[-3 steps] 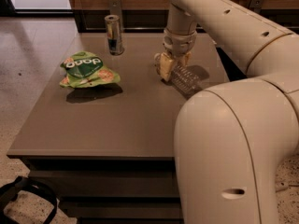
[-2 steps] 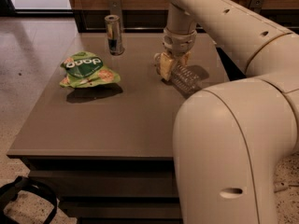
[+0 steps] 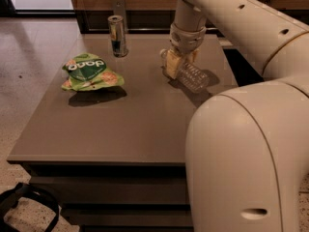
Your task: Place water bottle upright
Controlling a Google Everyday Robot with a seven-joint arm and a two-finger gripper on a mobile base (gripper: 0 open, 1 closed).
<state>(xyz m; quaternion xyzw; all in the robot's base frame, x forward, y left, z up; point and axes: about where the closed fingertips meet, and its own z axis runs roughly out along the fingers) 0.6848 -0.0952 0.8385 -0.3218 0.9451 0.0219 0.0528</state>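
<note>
The water bottle (image 3: 194, 76) is clear ribbed plastic and is held on its side just above the brown table (image 3: 120, 124), at the far right. Its neck end points left toward the back and its body runs toward the right front. My gripper (image 3: 180, 62) comes straight down from above and straddles the bottle near its shoulder. One yellowish finger (image 3: 171, 65) shows on the bottle's left side, and the other is mostly hidden behind the wrist. The fingers look closed against the bottle, which has just been lifted off the table.
A slim silver-and-blue can (image 3: 117, 36) stands upright at the back of the table. A green chip bag (image 3: 90, 72) lies at the left. My own large arm housing (image 3: 246, 158) blocks the right front. A dark strap (image 3: 24, 202) lies on the floor at lower left.
</note>
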